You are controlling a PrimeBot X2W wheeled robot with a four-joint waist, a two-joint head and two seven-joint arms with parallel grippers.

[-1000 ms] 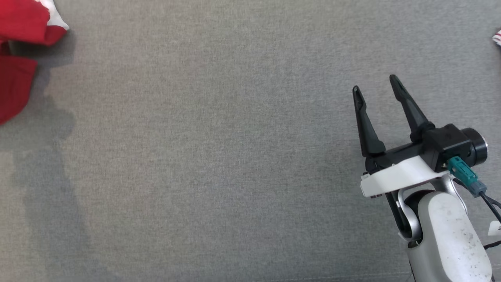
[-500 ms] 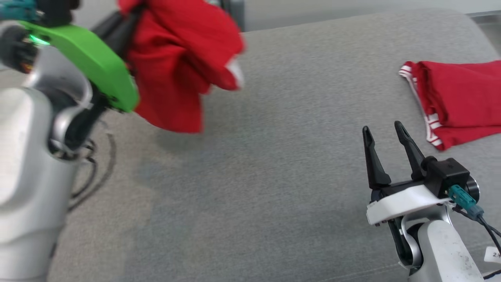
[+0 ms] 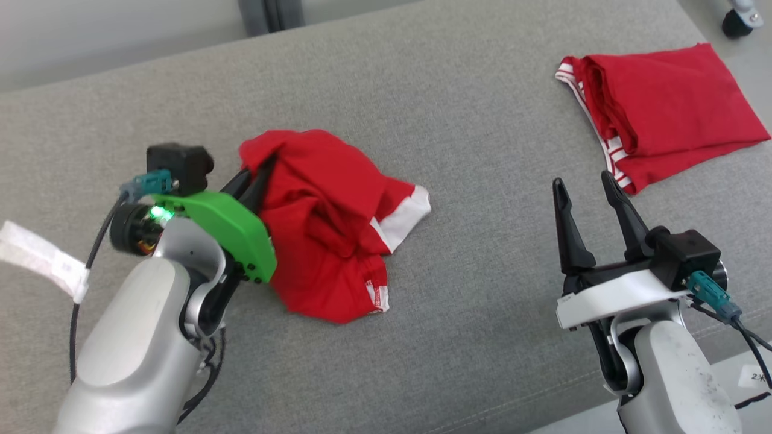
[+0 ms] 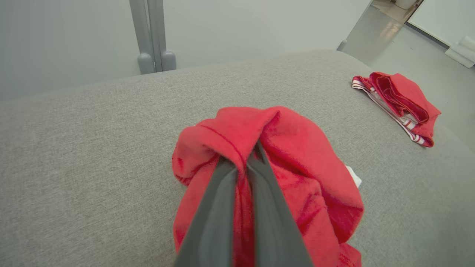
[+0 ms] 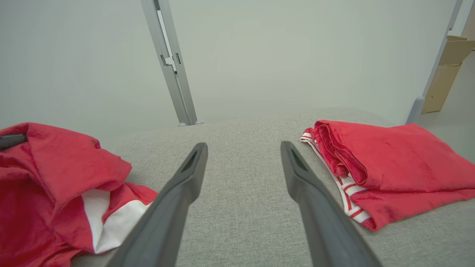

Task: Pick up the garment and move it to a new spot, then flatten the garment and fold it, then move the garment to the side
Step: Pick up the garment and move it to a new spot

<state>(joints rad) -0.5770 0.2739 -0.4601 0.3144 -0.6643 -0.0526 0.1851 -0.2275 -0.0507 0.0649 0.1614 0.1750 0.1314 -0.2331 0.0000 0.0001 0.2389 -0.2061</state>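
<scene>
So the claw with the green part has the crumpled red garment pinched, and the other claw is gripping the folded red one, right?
Not quite. The right gripper is open and grips nothing. In the right wrist view its fingers stand apart over the grey cushion, beside the folded red garment and not touching it. The left gripper does have the crumpled red garment pinched.

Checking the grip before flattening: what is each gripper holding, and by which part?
The left gripper is shut on the crumpled red garment, pinching a bunched fold at the heap's top. The right gripper is open and holds nothing.
</scene>
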